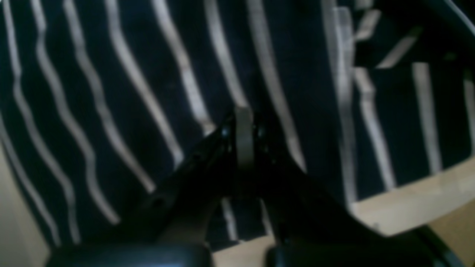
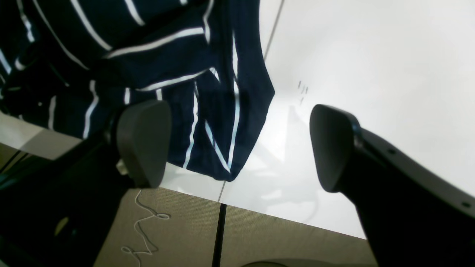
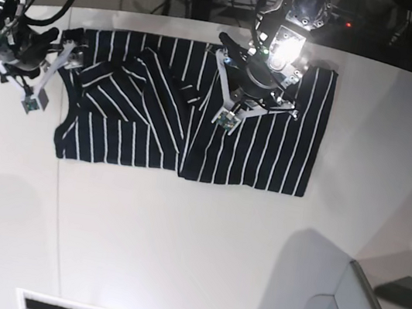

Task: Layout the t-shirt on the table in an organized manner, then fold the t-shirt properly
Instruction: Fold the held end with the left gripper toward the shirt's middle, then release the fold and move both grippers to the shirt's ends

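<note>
Lying spread but rumpled on the white surface, the t-shirt seems only partly laid out (no fold yet), the left gripper with jaws pinched shut on its cloth, the right gripper gaping wide, empty, beside its edge.

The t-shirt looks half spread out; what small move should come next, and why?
Probably the left end effector, shut on a pinch of the t-shirt, should lift and pull it flat, since the other half lies crumpled while the right end effector hangs open.
</note>
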{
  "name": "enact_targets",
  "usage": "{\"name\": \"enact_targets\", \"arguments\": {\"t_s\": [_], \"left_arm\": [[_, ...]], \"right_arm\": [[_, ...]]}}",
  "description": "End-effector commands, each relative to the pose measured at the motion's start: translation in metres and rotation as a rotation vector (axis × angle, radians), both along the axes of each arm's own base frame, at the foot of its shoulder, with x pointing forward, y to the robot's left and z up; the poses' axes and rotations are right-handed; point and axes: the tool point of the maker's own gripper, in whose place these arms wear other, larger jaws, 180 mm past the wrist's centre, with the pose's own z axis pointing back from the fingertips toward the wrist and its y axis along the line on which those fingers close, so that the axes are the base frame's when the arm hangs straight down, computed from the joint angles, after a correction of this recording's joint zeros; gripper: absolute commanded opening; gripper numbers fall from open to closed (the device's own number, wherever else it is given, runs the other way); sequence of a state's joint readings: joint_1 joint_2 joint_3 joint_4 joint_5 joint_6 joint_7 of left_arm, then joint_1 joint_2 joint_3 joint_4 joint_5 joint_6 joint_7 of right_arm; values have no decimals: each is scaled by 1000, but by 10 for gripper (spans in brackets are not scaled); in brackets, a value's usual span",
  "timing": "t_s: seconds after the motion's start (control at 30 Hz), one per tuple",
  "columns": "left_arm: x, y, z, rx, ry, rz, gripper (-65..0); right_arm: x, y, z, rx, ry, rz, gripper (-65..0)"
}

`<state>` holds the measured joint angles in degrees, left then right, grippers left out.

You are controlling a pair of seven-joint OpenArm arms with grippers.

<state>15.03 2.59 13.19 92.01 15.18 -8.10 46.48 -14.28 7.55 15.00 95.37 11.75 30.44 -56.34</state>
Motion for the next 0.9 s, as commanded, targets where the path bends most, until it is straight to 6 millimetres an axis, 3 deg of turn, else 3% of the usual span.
{"name": "enact_targets", "arguments": {"t_s": [0.0, 0.17, 0.33, 0.5, 0.6, 0.73, 0.87], "left_arm": [[8, -10, 10, -27, -37, 3, -650], [17, -8, 24, -34, -79, 24, -650], [19, 43, 57, 25, -176, 100, -650], [-4, 94, 44, 109, -123, 180, -650], [-20, 112, 36, 141, -86, 204, -650], [-43, 138, 4, 182, 17, 261, -650], [-40, 148, 3, 168, -29, 286, -650]], "right_arm": [[12, -4, 10, -6, -46, 2, -107], [13, -4, 10, -7, -47, 2, -107], [13, -4, 10, -7, -47, 2, -107], [13, -5, 10, -9, -47, 2, -107], [14, -5, 11, -9, -49, 2, -107], [14, -6, 11, -9, -52, 0, -107], [21, -23, 19, 17, -132, -113, -99]]}}
